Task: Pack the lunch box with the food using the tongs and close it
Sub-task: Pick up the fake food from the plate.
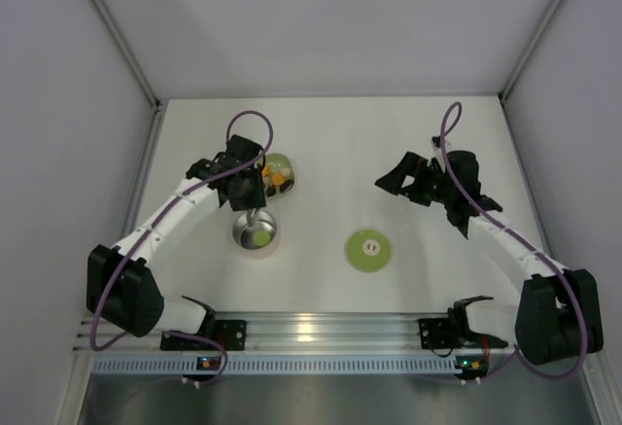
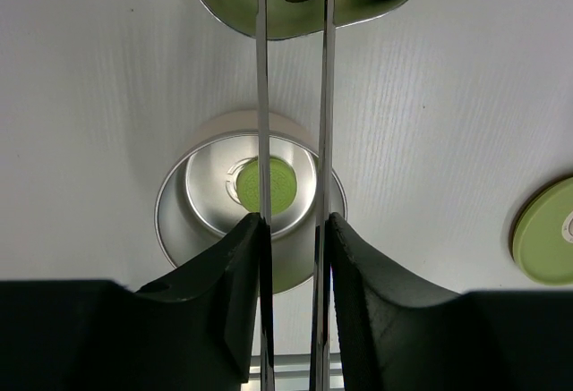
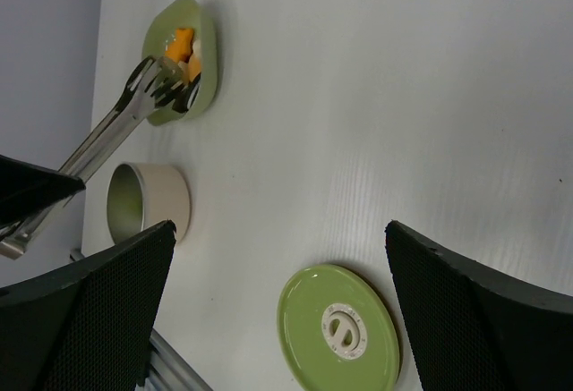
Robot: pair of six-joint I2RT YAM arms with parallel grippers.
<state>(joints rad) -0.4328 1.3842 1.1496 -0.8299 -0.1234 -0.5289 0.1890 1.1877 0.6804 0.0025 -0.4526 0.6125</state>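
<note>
As the top view has it, left tool (image 1: 253, 185) hangs beside dish (image 1: 280, 164), lunch box (image 1: 255, 231) near, lid (image 1: 369, 251) well apart | left wrist: left tool clamps tongs (image 2: 263, 96) | right wrist: right tool (image 3: 277, 241) wide open, empty; tongs' tips reach food (image 3: 181, 46) in dish.

Both the left arm (image 1: 175, 213) and the right arm (image 1: 507, 238) have slim white links between bulky black joint housings (image 1: 124, 291), and a looping purple cable (image 1: 251, 117) runs along each. The right gripper (image 3: 279, 225) has broad black fingers (image 3: 474, 310) with a finely dimpled surface.
</note>
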